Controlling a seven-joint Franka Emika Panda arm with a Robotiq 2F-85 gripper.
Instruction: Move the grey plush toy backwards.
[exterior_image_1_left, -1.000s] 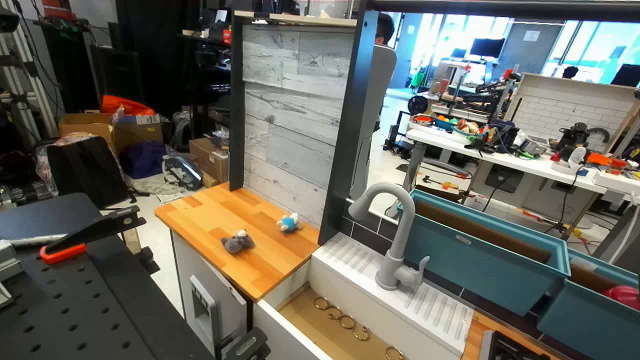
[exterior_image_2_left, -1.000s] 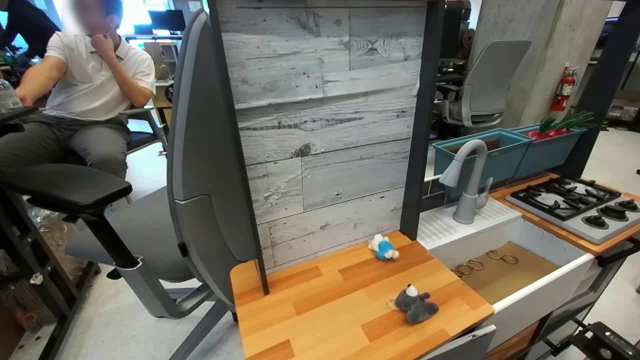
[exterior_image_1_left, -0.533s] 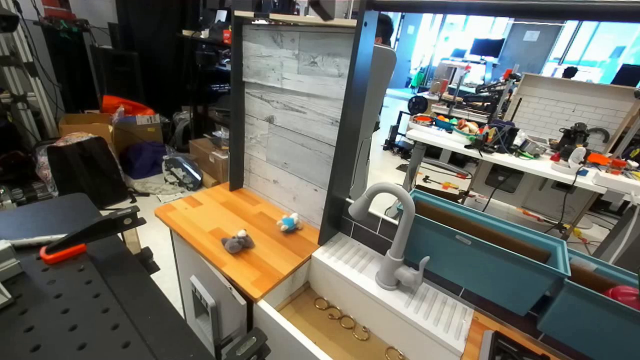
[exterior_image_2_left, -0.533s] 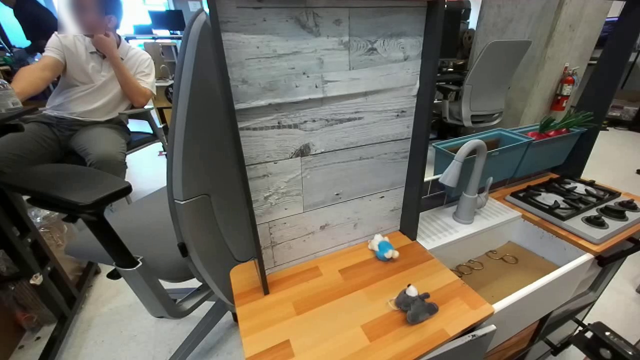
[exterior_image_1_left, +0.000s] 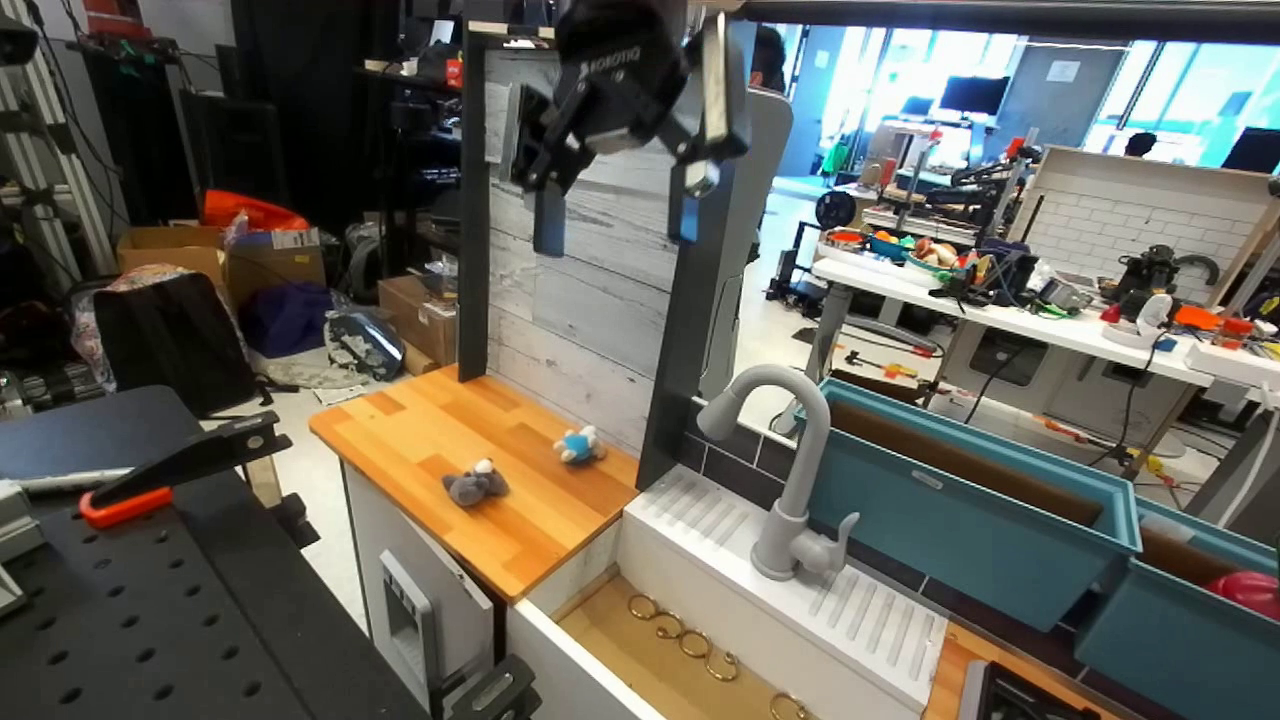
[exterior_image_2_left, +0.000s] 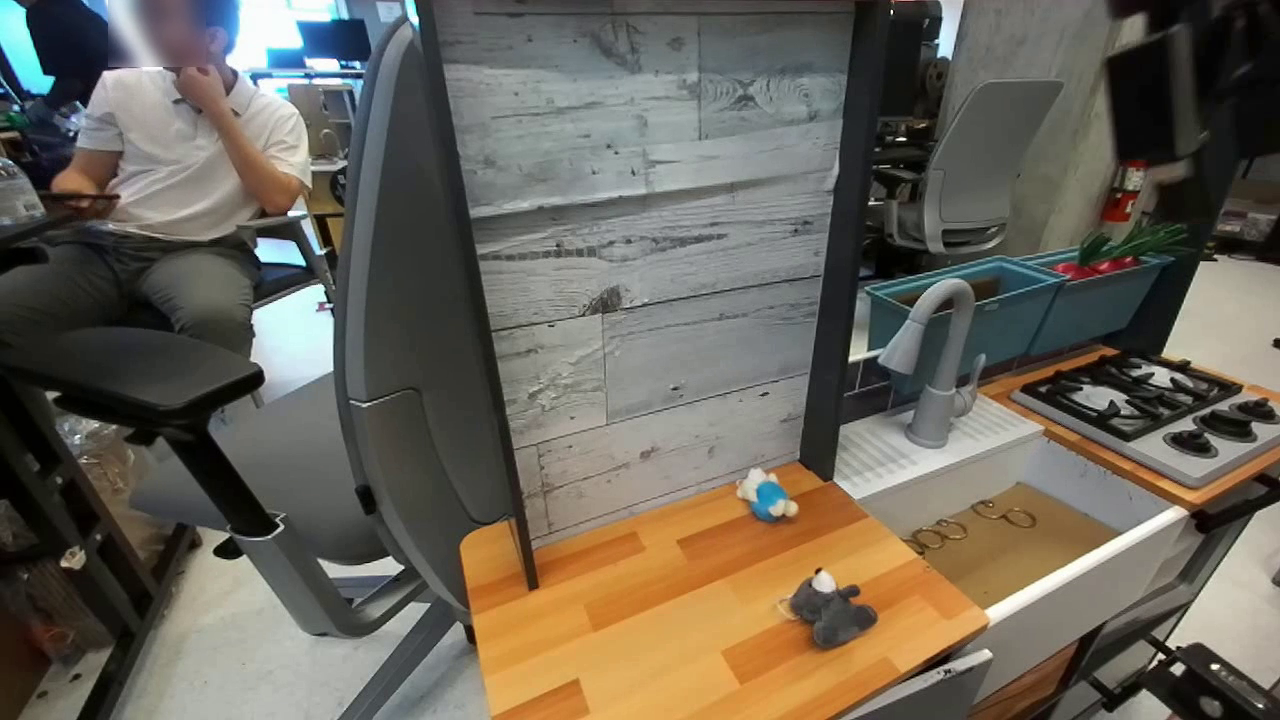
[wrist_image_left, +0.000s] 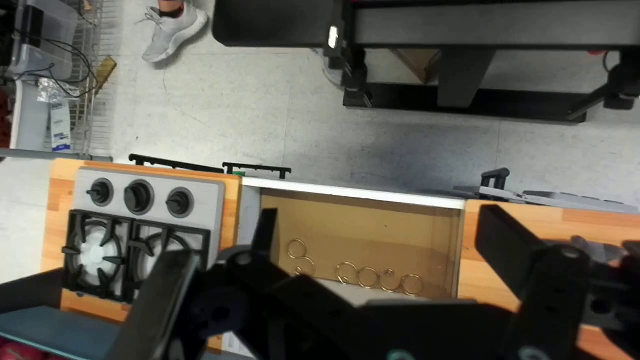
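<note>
The grey plush toy (exterior_image_1_left: 470, 487) lies on the wooden counter (exterior_image_1_left: 400, 415), towards the front edge beside the sink; it also shows in an exterior view (exterior_image_2_left: 838, 615). In the wrist view, a grey part of the toy (wrist_image_left: 592, 247) shows at the right, partly hidden behind a finger. My gripper (exterior_image_1_left: 616, 225) is open and empty, high above the counter and sink and well apart from the toy. In the wrist view the open fingers (wrist_image_left: 378, 225) span the sink. In an exterior view only a blurred part of the gripper shows at the top right corner.
A small light-blue and white toy (exterior_image_1_left: 578, 447) lies near the grey wood-look back panel (exterior_image_1_left: 590, 250). A grey faucet (exterior_image_1_left: 800, 480) stands by the sink (exterior_image_2_left: 1040, 550), which holds brass rings. A stove (exterior_image_2_left: 1130, 400) and teal planters (exterior_image_1_left: 980, 510) are beyond it.
My gripper has come down into view from the top in both exterior views. Both toys lie where they were. The seated person has moved an arm.
</note>
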